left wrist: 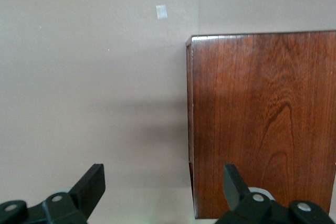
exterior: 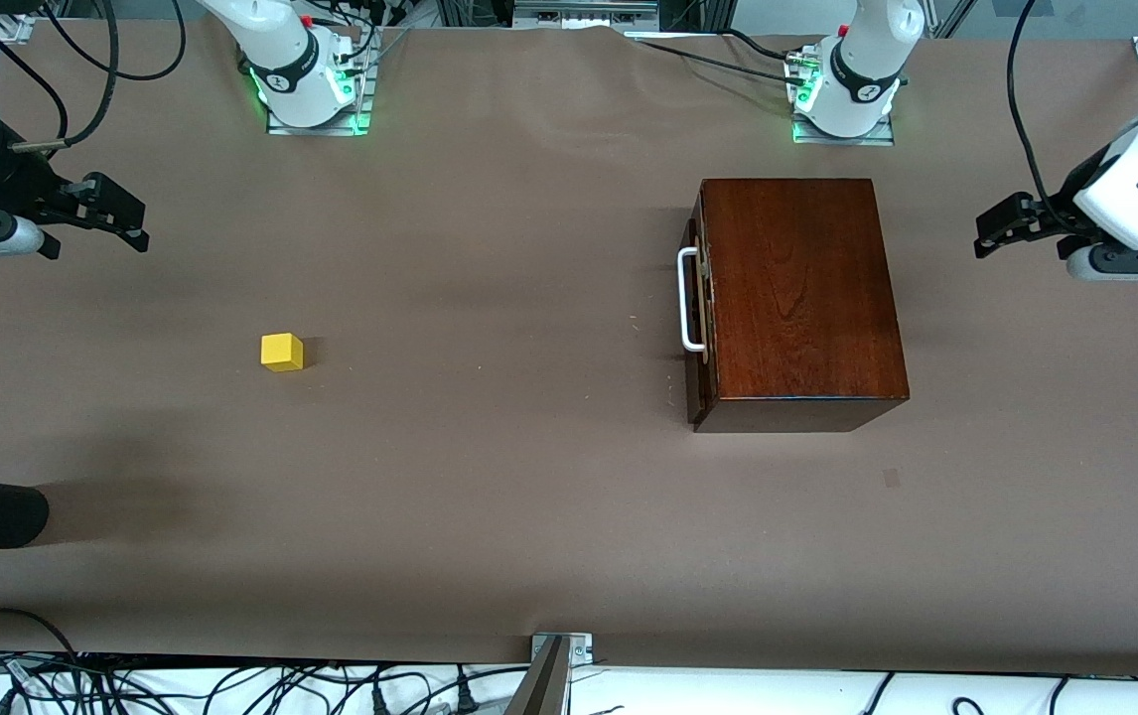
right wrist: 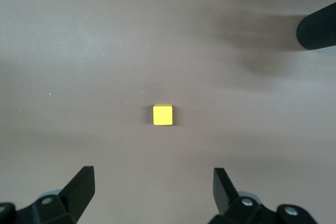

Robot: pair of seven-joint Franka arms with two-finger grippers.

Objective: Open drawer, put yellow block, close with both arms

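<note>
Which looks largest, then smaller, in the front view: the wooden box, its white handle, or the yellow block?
1. Wooden box, by far the largest.
2. White handle, long but thin.
3. Yellow block, shorter than the handle; all three rest on the table, so nearness hardly matters.

Table: covered in plain matt brown. Box: glossy mahogany red-brown, with darker wood grain. Drawer: dark reddish-brown front; white bar handle. Yellow block: bright, plain yellow. Arms: white shells with black joints; green lights are seen at the bases. Left gripper and right gripper: black.
</note>
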